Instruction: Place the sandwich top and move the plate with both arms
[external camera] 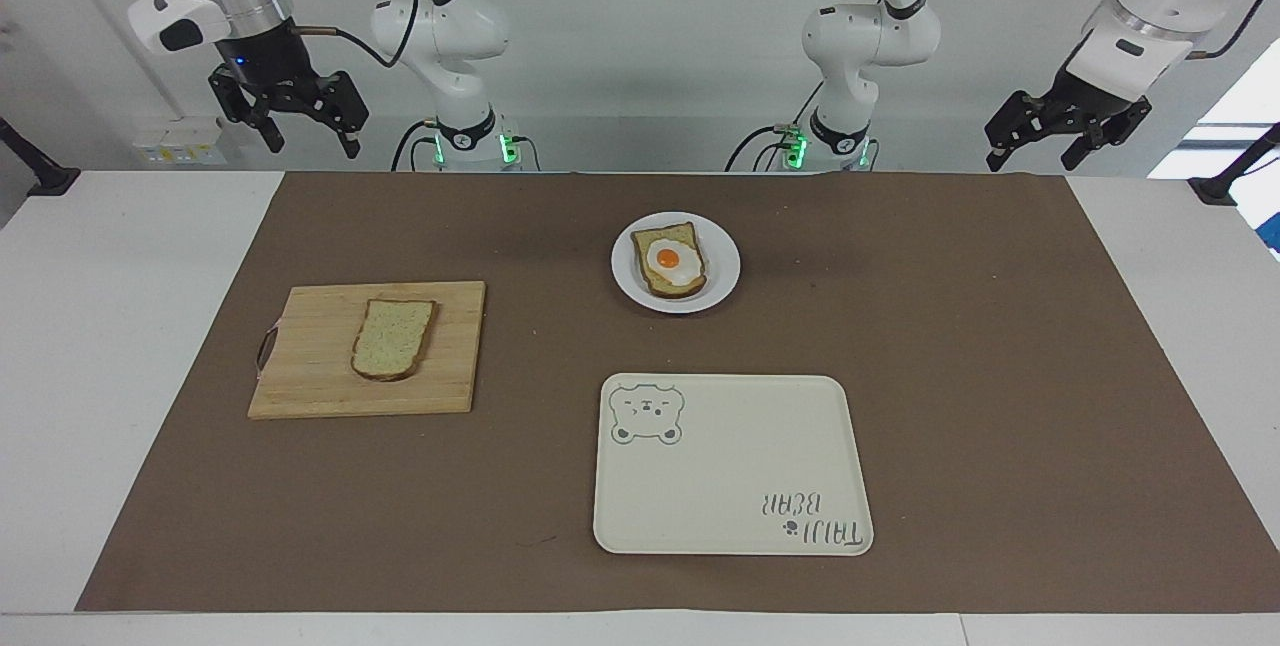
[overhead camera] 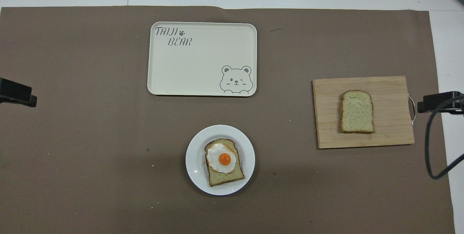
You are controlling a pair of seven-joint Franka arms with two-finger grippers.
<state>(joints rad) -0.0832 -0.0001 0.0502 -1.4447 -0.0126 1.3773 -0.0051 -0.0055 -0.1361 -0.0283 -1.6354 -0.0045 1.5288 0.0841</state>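
The sandwich top, a plain speckled slice with a brown crust, lies flat on a wooden cutting board toward the right arm's end of the table. The white plate sits mid-table and carries a bread slice with a fried egg. My right gripper hangs open and empty, high above the table's right end, well clear of the board. My left gripper hangs open and empty at the left arm's end. Both grippers show at the sides of the overhead view.
A cream rectangular tray with a bear drawing lies farther from the robots than the plate. A brown mat covers the table. My black grippers hang above both ends of the table.
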